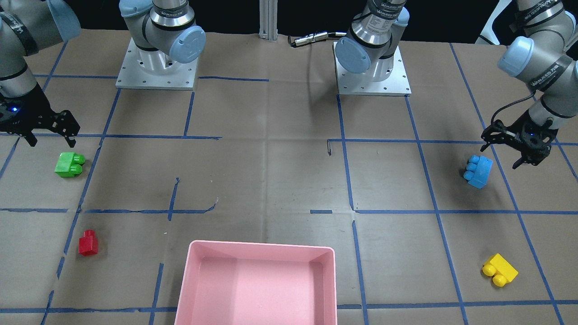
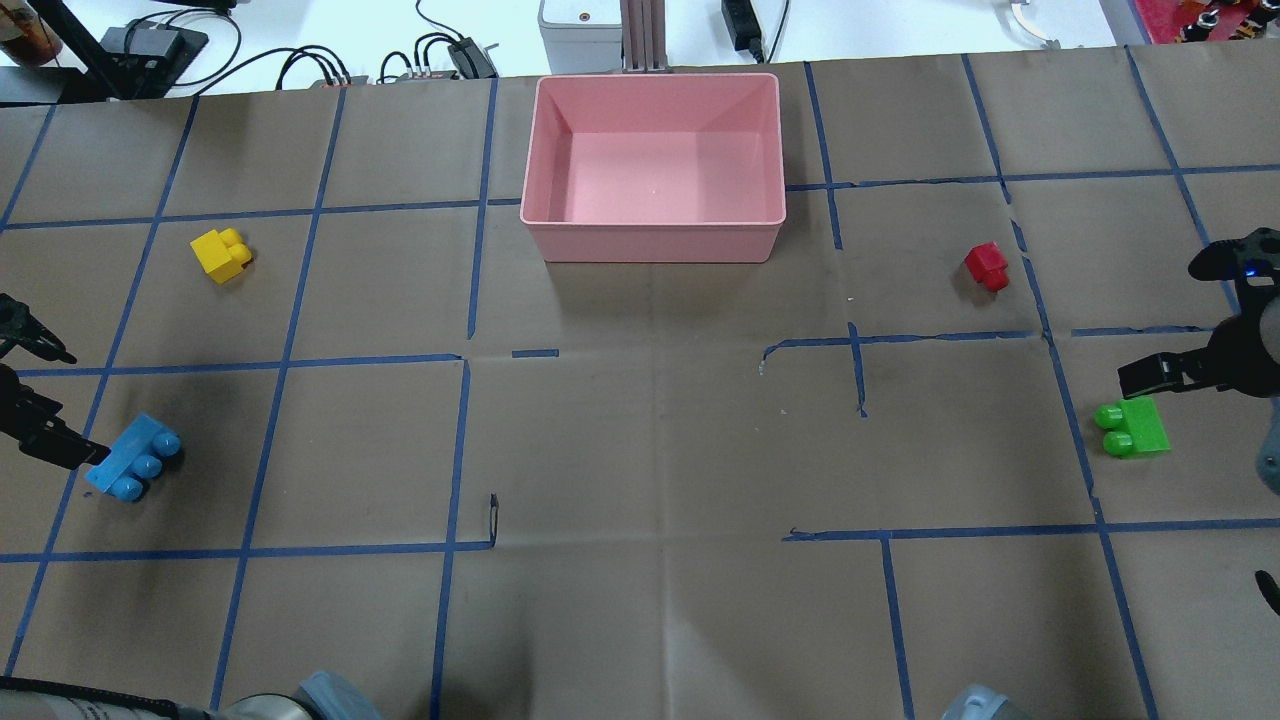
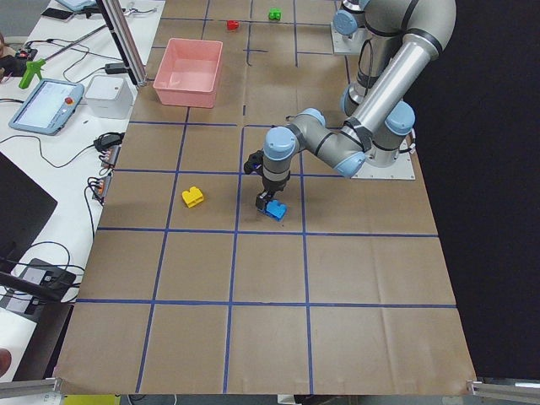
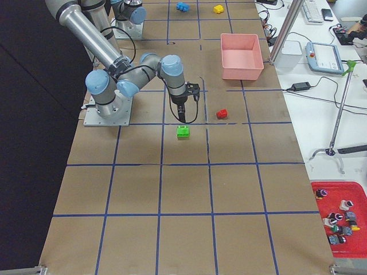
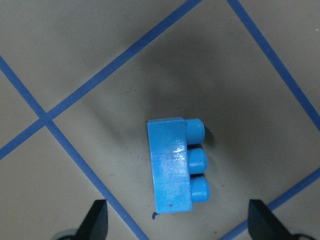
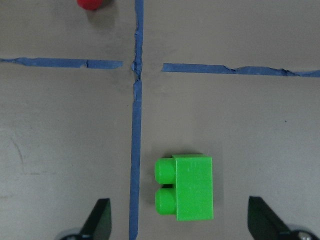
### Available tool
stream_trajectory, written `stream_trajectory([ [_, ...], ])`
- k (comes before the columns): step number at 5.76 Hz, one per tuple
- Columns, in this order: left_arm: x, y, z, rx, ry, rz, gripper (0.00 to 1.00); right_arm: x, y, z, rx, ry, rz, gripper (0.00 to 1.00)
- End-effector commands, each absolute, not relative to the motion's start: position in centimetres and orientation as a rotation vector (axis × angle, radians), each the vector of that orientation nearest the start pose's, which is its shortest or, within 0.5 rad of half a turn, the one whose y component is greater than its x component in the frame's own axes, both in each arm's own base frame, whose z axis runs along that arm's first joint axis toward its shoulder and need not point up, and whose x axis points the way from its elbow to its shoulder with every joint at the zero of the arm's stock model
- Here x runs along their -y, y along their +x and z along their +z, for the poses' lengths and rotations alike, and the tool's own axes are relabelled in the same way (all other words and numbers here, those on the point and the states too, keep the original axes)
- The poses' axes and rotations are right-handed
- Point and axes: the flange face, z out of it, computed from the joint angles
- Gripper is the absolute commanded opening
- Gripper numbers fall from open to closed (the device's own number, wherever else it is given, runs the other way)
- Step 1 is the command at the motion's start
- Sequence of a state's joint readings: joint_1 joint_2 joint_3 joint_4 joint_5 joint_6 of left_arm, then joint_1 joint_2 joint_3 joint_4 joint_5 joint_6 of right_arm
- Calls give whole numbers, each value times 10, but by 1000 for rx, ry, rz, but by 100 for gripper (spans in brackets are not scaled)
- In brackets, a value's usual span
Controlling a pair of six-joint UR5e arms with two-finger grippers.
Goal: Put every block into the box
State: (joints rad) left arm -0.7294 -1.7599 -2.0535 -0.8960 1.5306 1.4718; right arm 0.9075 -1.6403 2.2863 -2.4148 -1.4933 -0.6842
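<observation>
From where I stand, the pink box (image 1: 262, 246) sits at the far edge of the desk (image 1: 280, 180) from the robot, about midway along it, and there is nothing inside it. All four blocks lie out on the brown paper, well apart from the box and from each other. On the robot's left side the left tool (image 1: 499, 156) hangs low over the light-blue block (image 1: 478, 171), its two fingers spread wide and gripping nothing. In the wrist view the block lies just ahead of the fingertips and clear of both, on its side with its three studs pointing sideways. Farther from the robot on that same side, the yellow block (image 1: 500, 269) rests alone. On the robot's right side the right tool (image 1: 51, 143) is likewise released, its fingers parted and empty, hovering just beside the green block (image 1: 68, 164) on the robot's side of it. That block also lies on its side, its two studs turned toward the middle of the desk and close to one of the blue tape lines (image 1: 406, 211) that grid the paper. The small red block (image 1: 88, 243) sits farther out on the right, between the green block and the far edge.
</observation>
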Motion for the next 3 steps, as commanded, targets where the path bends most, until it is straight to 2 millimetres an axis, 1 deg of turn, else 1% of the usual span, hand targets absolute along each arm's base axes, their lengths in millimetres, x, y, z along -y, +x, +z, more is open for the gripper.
stream_trajectory([
  [1,424,285,198,-3073,922,-73,99,398,-157,232,-3144,37,-261,96],
  [2,427,285,193,-3087,880,-98,99,397,-166,212,-3132,49,-229,96],
  [3,429,283,192,-3092,883,-115,98,402,-171,203,-3147,-81,-248,96],
])
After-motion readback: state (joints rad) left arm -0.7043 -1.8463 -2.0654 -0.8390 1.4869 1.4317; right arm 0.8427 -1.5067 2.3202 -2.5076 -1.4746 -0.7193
